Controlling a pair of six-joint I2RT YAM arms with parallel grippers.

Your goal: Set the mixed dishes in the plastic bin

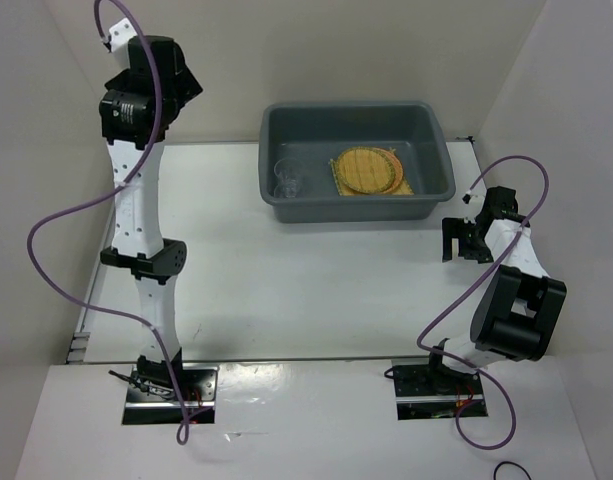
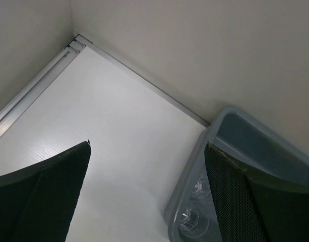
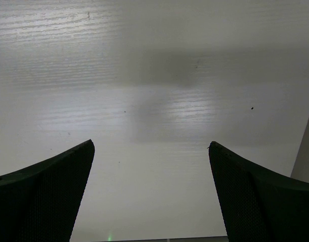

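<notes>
The grey bin stands at the far middle of the worktop. Inside it, the glass cup is at the left end. The square woven mat lies flat to its right, with the green-rimmed woven disc on top. The left end effector is spread wide and holds nothing, high up to the left of the bin. The right end effector is also spread and holds nothing, over bare worktop.

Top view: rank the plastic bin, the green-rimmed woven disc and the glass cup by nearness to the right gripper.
From the right gripper:
1. plastic bin, its front right corner closest.
2. green-rimmed woven disc, middle of the bin.
3. glass cup, at the bin's left end.
</notes>
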